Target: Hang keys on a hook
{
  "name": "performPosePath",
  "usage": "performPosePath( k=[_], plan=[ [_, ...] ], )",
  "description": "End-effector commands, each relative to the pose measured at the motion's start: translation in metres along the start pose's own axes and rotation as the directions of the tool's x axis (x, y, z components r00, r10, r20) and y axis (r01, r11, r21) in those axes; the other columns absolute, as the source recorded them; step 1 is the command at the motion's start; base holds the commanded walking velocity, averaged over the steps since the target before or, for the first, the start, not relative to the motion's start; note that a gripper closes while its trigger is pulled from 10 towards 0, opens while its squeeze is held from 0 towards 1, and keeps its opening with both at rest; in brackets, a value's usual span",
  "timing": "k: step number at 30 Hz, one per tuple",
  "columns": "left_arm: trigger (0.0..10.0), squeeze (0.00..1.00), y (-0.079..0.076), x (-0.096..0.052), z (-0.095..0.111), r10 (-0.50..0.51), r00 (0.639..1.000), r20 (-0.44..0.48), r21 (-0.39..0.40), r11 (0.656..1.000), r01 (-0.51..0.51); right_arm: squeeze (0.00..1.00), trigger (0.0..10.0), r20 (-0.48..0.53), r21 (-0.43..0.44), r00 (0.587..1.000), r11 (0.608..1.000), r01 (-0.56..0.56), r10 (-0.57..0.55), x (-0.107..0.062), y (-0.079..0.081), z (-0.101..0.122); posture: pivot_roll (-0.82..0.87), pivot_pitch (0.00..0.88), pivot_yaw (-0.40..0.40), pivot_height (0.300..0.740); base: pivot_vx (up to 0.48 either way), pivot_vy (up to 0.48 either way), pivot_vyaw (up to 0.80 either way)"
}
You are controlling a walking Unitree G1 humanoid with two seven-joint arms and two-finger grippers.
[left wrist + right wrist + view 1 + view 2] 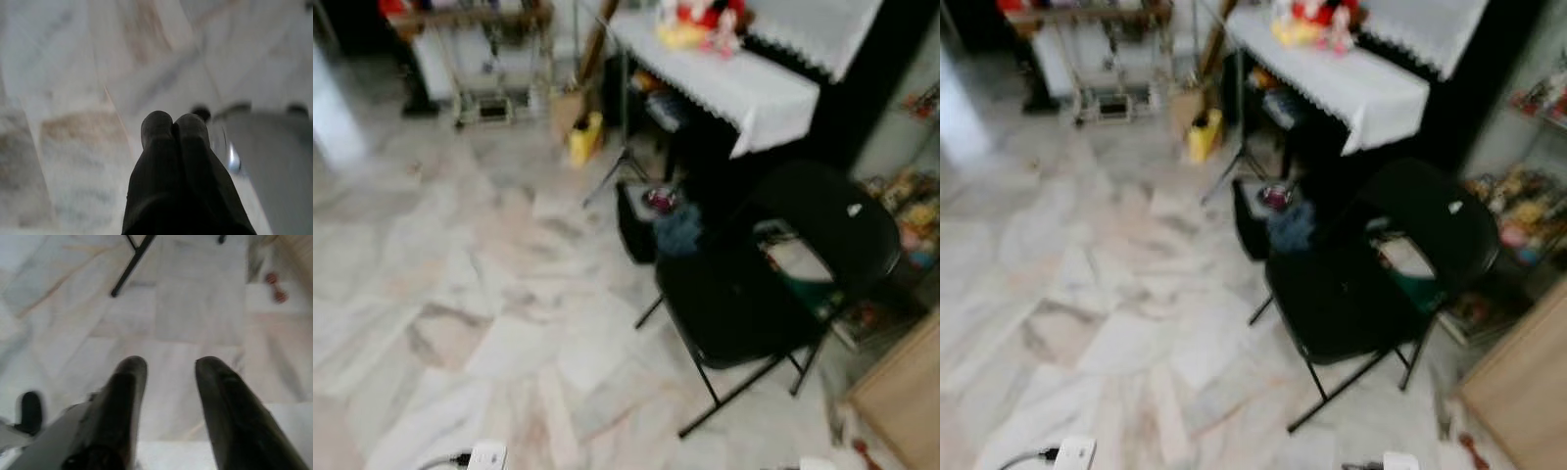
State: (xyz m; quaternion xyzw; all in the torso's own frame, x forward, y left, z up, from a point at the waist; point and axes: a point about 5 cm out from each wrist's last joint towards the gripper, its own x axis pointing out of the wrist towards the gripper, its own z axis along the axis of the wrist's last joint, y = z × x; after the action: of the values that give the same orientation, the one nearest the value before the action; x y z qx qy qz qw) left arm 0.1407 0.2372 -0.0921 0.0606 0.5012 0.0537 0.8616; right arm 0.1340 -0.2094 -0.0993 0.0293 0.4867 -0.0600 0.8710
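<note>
The head views are blurred; a marble floor (460, 294) of pale grey and brown-veined slabs spreads across the scene; at about four o'clock stands a black folding chair (754, 294), its seat facing the camera and its thin legs splayed on the slabs; at one o'clock a worktop with a white lace-edged cloth (734, 83) carries red and yellow soft toys (700, 22); a yellow container (584, 137) sits on the floor at twelve o'clock, just beside a tripod stand (622, 162); a dark bag (641, 220) lies between that stand and the chair; a wooden cabinet (901, 392) edges in at five o'clock. The left claw (175, 128) hangs over the floor with its two black fingers pressed together, holding nothing; the right claw (168, 369) hangs over the floor with its fingers apart and nothing between them, a chair leg beyond its tips. Neither keys nor a hook can be made out, so where they are I cannot tell.
</note>
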Motion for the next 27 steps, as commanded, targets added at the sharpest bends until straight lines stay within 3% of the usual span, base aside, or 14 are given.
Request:
performPosePath(
  k=[1, 12, 27],
  plan=[
    [10.0, 0.00, -0.0054, 0.0001, -0.0032, -0.007, 1.000, -0.018, -0.019, 1.000, 0.007, 0.00, 10.0, -0.024, 0.004, 0.999, 1.000, 0.023, -0.023, -0.0026, -0.0093, -0.0072, 0.19, 0.000, -0.034, 0.740, 0.000, 0.000, -0.73],
    [10.0, 0.00, -0.0082, 0.0004, -0.0018, -0.014, 1.000, -0.007, -0.025, 1.000, 0.014, 0.00, 10.0, -0.019, 0.014, 1.000, 1.000, 0.022, -0.022, -0.0026, -0.0107, -0.0060, 0.17, 0.000, -0.029, 0.740, 0.000, 0.000, -0.72],
    [10.0, 0.00, -0.0043, 0.0001, -0.0016, -0.022, 1.000, -0.010, 0.035, 0.999, 0.022, 0.00, 10.0, -0.021, 0.020, 0.999, 0.999, 0.025, -0.025, -0.0027, -0.0108, -0.0065, 0.16, 0.000, -0.015, 0.740, 0.000, -0.093, -0.72]
  ],
)
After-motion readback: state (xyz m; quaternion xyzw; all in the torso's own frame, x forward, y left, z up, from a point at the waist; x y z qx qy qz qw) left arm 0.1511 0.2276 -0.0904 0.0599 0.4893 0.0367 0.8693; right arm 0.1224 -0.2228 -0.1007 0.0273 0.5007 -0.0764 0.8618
